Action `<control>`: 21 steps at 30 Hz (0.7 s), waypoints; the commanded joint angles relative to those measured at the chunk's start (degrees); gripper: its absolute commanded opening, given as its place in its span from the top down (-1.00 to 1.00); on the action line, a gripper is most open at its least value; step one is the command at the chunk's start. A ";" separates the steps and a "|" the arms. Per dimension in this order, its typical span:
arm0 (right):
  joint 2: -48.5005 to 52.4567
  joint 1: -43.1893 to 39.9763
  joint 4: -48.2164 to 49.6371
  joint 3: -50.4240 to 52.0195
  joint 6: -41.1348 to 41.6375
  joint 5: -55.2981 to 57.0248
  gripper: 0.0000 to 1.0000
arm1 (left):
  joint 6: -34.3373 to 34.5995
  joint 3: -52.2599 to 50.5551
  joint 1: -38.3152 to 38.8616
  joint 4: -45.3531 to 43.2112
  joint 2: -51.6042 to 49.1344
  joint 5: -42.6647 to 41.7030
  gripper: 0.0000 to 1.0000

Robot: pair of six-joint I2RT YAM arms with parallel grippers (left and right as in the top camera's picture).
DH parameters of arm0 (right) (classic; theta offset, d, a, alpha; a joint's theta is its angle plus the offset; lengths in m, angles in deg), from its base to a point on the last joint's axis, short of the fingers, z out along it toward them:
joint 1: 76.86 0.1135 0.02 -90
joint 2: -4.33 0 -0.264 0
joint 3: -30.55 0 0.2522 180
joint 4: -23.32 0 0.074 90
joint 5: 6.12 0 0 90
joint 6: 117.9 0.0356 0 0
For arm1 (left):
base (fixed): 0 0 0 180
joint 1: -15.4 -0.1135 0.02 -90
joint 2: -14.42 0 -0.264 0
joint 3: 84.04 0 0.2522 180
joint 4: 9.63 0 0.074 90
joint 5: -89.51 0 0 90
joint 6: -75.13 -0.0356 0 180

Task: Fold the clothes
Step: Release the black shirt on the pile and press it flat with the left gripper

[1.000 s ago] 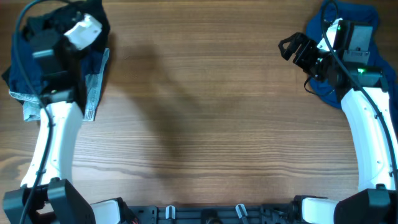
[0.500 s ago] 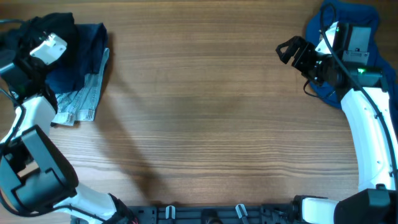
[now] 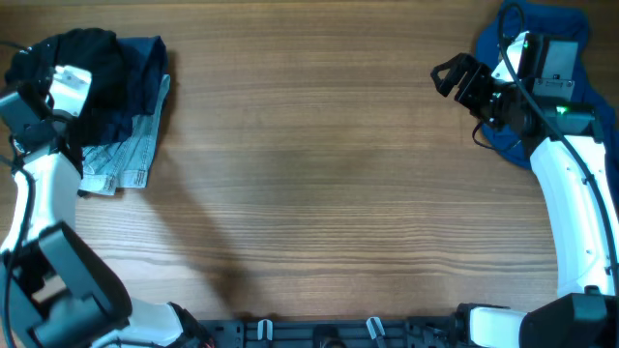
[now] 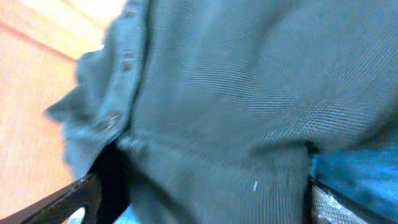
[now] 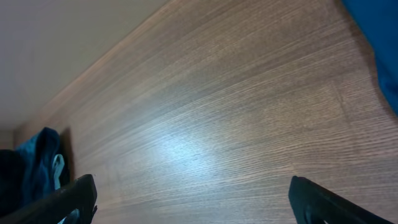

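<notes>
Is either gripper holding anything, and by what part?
Nothing is gripped: right gripper open above the table; left gripper spread wide over the black garment, not pinching it.

The table [image 3: 319, 174] was brown wood, with long wavy lines running across it from side to side. Light shone softly off the middle of it. In the far left corner lay a heap of cloth. A dark blue cloth [image 3: 143, 63] was spread on the wood there. The black clothes [image 3: 92, 43] sat bunched up on top of it, toward the left edge. A light blue denim cloth [image 3: 121, 164] stuck out from under the heap on the near side and lay flat on the table. In the far right corner lay a second blue cloth [image 3: 507, 147], only partly in view. The two lots of cloth were well apart.
</notes>
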 commanded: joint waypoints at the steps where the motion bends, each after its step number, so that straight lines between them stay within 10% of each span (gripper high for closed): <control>1: 0.13 0.02 -0.46 -0.85 -0.17 1.16 -1.00 | 17.68 0.11 0.28 6.91 9.09 0.94 -0.99; 7: 0.13 0.02 -0.61 -0.85 -0.24 1.18 -1.00 | 52.89 0.11 0.28 22.38 20.11 -11.37 -0.99; 15: 0.13 0.02 -1.18 -0.85 -0.85 1.18 -0.99 | 49.24 0.11 1.31 16.61 20.55 -15.43 -0.99; 21: 0.13 0.02 -1.81 -0.85 -5.35 1.01 -0.99 | 41.92 0.11 2.25 -6.19 14.36 -11.13 -0.99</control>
